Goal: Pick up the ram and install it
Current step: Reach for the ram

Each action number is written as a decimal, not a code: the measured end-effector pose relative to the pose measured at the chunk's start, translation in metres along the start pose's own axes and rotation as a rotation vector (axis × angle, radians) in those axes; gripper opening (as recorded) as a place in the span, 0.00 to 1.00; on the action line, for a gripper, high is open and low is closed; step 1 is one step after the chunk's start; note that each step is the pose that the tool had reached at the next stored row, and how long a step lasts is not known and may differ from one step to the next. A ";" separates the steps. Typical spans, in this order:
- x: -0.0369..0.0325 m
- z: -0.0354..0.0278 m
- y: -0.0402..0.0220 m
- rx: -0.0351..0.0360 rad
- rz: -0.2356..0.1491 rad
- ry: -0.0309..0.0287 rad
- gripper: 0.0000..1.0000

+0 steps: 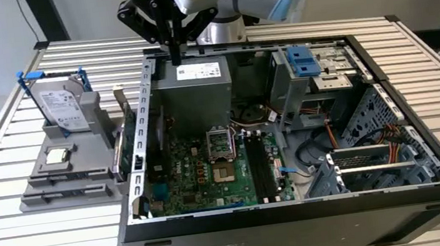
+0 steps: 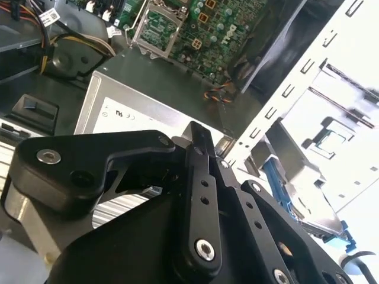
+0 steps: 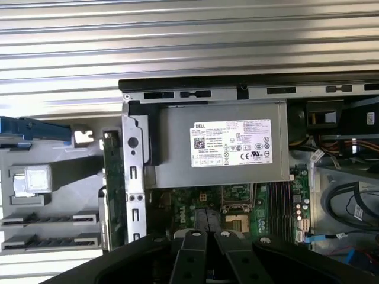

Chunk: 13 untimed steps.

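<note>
The ram [image 1: 121,155], one thin dark-green board stick, stands on its long edge in the grey plastic holder [image 1: 59,180]. In the exterior view it sits at nine o'clock from the big green motherboard [image 1: 201,175], just outside the side wall of the open black computer case [image 1: 298,211]. The first wrist view shows the ram [image 3: 112,195] running along that wall, with open air above it. The same holder carries one silver hard drive with blue rails [image 1: 62,107] and one square processor chip [image 1: 57,156]. The black gripper [image 1: 176,56] hangs at one o'clock from the ram, well apart, above the grey metal power supply box [image 1: 192,85] by the case's far edge. In the second wrist view the gripper [image 2: 195,133] has its fingers pressed together, grasping nothing.
</note>
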State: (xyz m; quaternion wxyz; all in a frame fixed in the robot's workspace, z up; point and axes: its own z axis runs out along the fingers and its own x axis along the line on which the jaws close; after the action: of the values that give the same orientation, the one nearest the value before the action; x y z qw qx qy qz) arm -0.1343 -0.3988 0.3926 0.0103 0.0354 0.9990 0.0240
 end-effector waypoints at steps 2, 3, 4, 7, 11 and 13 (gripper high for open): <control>0.0034 0.0000 -0.0002 -0.0001 0.000 0.0000 0.00; 0.0049 -0.0001 -0.0004 0.0000 0.000 0.0000 0.00; 0.0066 -0.0001 -0.0005 0.0000 0.000 0.0000 0.00; 0.0112 -0.0002 -0.0008 -0.0001 0.000 0.0000 0.00; 0.0165 -0.0004 -0.0012 0.0000 0.000 0.0001 0.00; 0.0192 -0.0004 -0.0014 0.0000 0.000 0.0000 0.00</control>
State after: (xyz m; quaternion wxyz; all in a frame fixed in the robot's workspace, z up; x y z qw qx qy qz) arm -0.1535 -0.3988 0.3926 0.0103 0.0354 0.9990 0.0240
